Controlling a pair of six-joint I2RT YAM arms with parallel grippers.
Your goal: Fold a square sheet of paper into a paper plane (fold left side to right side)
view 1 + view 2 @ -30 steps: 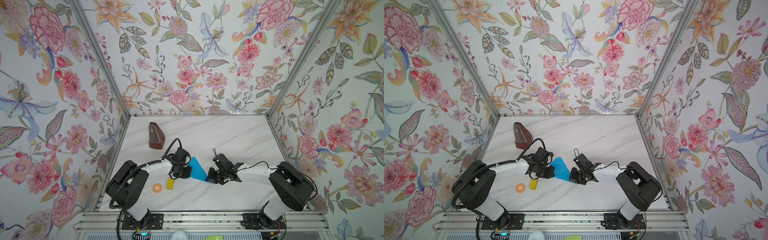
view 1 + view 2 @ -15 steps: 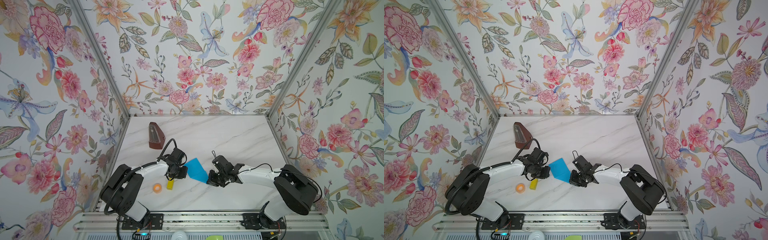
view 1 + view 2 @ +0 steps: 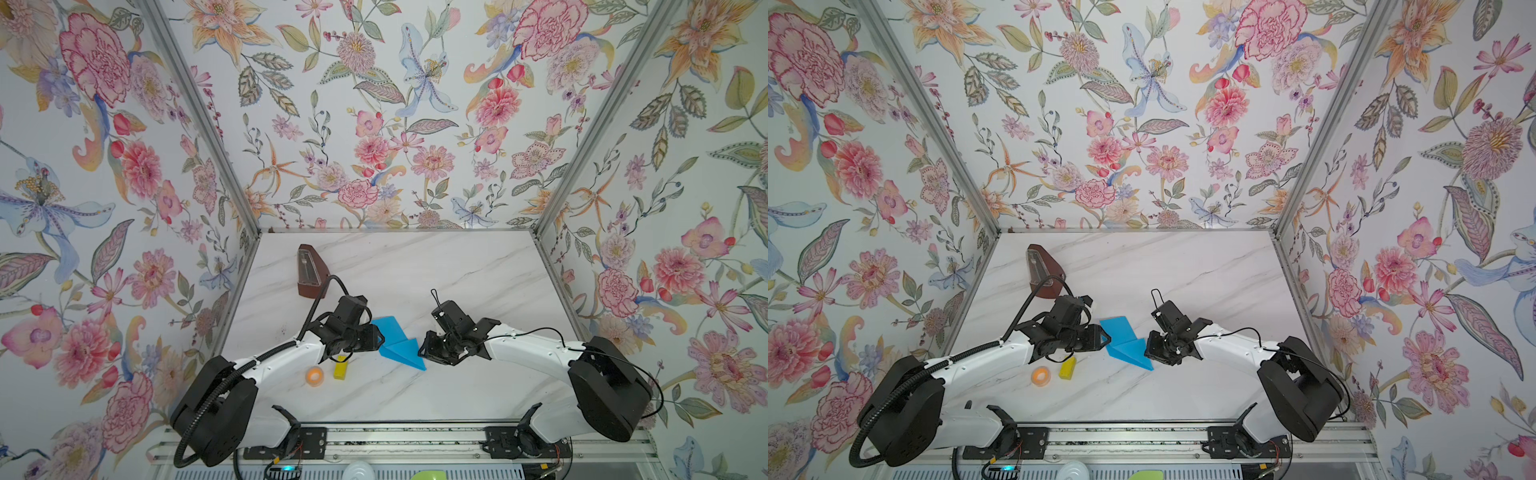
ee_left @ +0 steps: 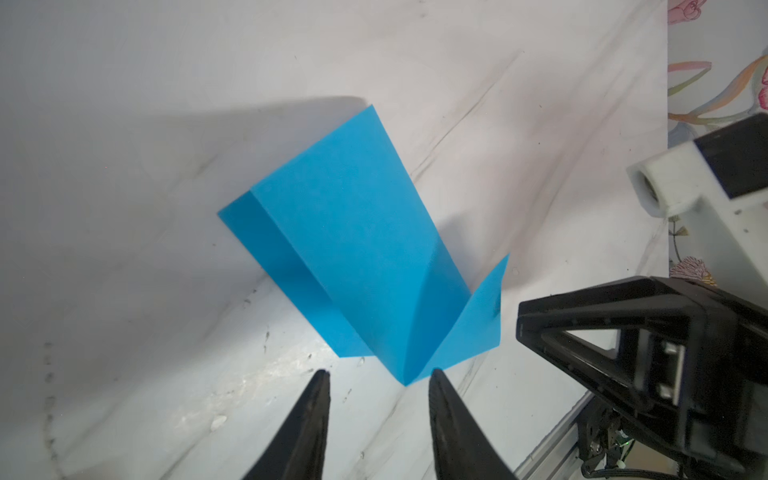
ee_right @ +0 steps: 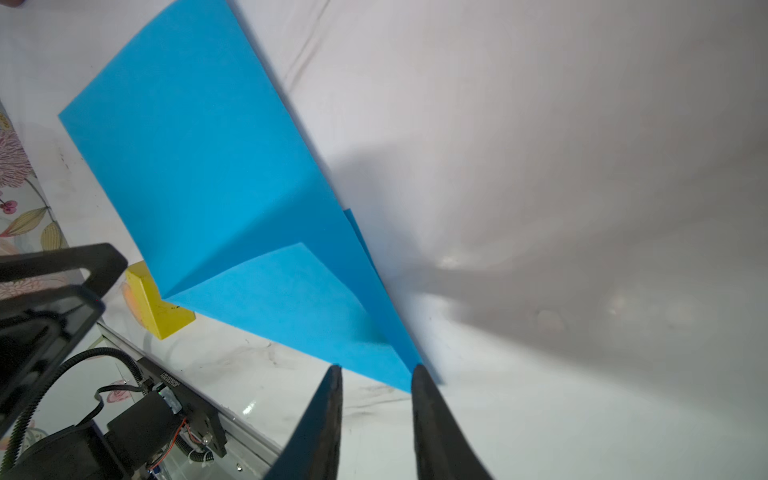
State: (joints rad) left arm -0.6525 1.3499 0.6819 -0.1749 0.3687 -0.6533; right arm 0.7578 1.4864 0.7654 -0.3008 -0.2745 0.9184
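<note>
Blue and sharply creased, the paper [image 3: 395, 345] lies on the white marble table [image 3: 457, 270], a little toward 6 o'clock from the middle in both top views. Its broad end points to 11 o'clock and its sharp tip to 5 o'clock, and one flap stands up off the surface. The left fingers [image 3: 376, 338] sit at the paper's 9 o'clock edge and the right fingers [image 3: 424, 353] at its 3 o'clock edge. Both are very close, but from above I cannot tell whether either touches it. A small yellow block [image 3: 340, 369] lies at the paper's 8 o'clock, with an orange ring [image 3: 314, 376] just beside the block at its 9 o'clock. A brown metronome [image 3: 309, 272] stands well apart toward the table's 10 o'clock corner.

In the left wrist view the two black left fingers are spread, with bare table between them, and they grasp nothing. The paper's folded corner ends just at the tip of one of them. The sheet forms a shallow trough with one side lifted, and the right arm's black finger frame is near that raised flap.

In the right wrist view the right fingers are likewise spread and hold nothing. The paper's sharp tip reaches the tip of one finger, and table shows in the gap. The yellow block peeks out from behind the paper, near the left fingers.
</note>
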